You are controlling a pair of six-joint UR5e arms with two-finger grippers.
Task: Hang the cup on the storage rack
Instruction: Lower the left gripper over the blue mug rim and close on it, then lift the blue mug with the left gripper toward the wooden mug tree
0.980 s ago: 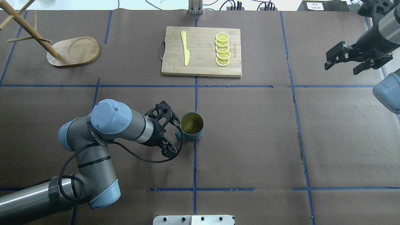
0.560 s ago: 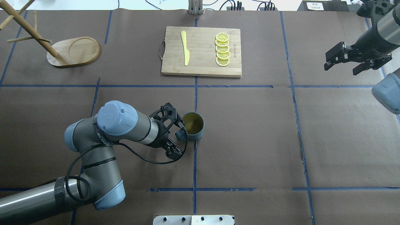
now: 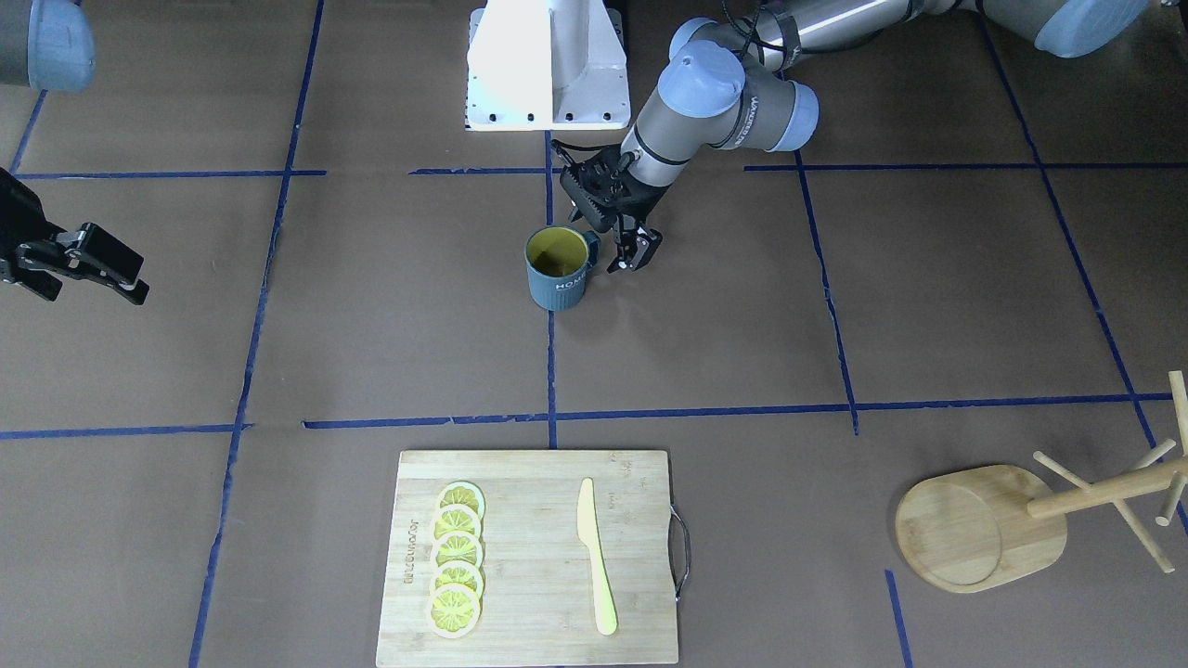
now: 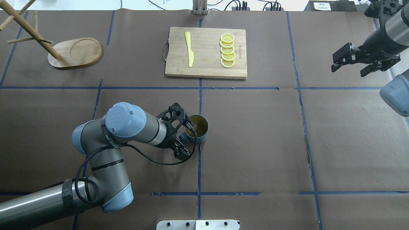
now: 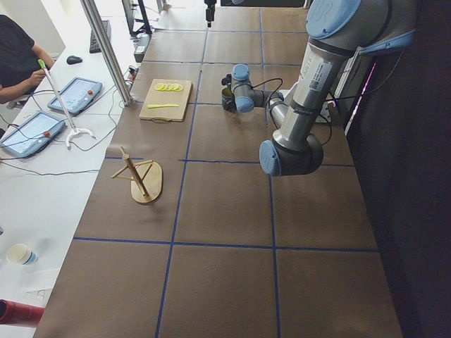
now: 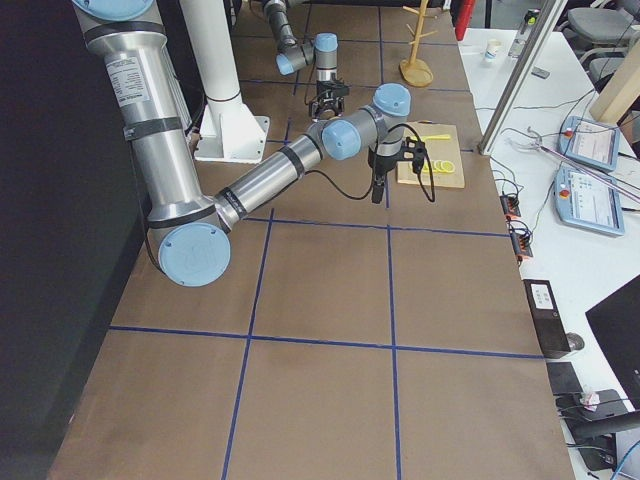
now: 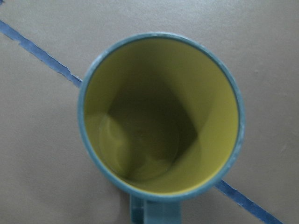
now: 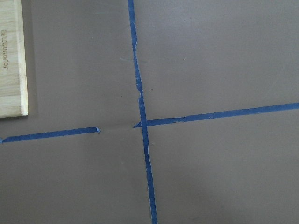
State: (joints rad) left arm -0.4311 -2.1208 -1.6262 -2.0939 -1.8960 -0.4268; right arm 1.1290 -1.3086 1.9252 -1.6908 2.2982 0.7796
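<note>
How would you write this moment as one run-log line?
phase: pre-grasp | cup: upright on table | left gripper: open, straddling its handle | storage rack: pegs bare | right gripper: open, far from cup

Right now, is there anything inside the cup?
Nothing shows inside the cup. The left wrist view looks almost straight down on its bare yellow-green wall and bottom. Only a thin strip of wall just under the rim on the side of the handle is hidden.
</note>
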